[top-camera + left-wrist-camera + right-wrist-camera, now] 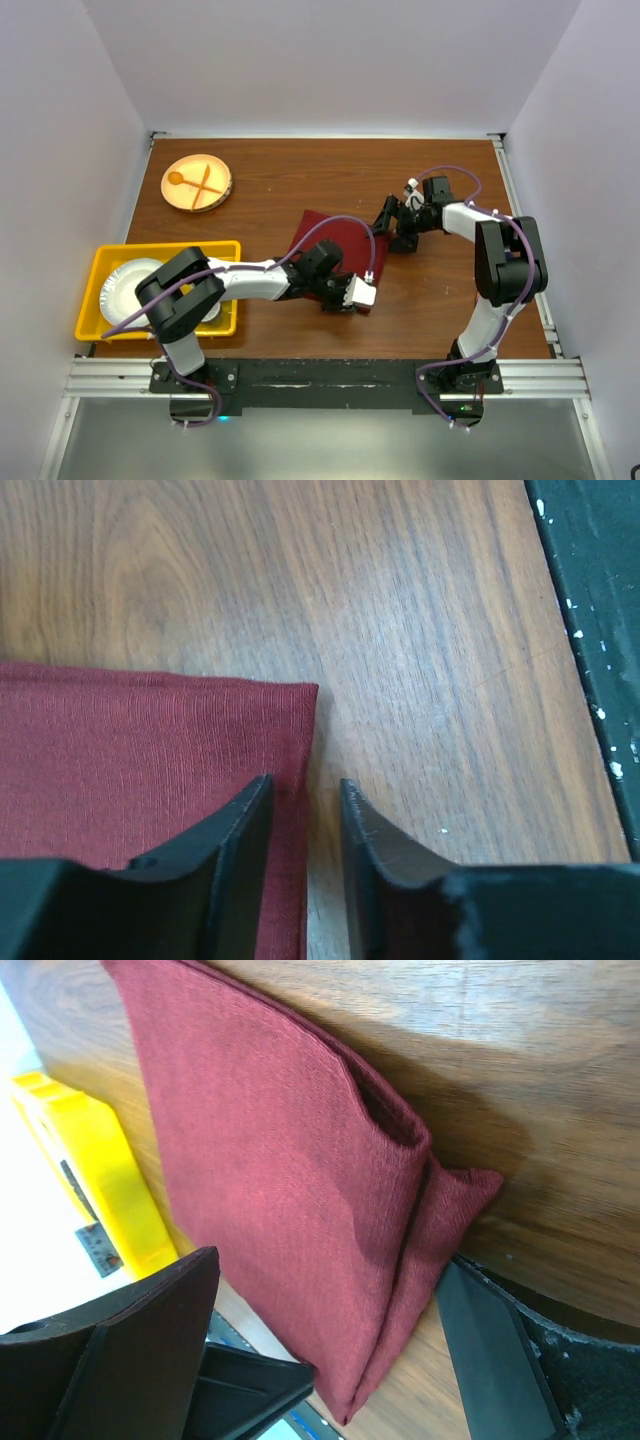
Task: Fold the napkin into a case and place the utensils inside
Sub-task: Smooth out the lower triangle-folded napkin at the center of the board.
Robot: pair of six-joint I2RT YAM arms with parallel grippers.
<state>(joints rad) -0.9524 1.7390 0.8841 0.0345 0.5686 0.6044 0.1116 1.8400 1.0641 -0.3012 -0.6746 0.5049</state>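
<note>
The maroon napkin (pixel 325 235) lies folded into a broad square packet on the wooden table, mid-table. In the left wrist view its corner and straight edge (pixel 140 750) rest flat on the wood. My left gripper (pixel 338 296) (pixel 305 785) hovers over that edge, jaws a narrow gap apart and gripping nothing. My right gripper (pixel 393 228) (pixel 330 1360) is open wide at the packet's right end. There the folded layers (pixel 280 1160) gape as a pocket and bulge between the fingers (pixel 150 1340). The utensils are on the round plate.
A round wooden plate (pixel 222 190) with an orange spoon and fork sits at the back left. A yellow bin (pixel 165 247) holding white dishes (pixel 130 285) stands at the front left under the left arm. A dark strip (pixel 600 630) borders the wood.
</note>
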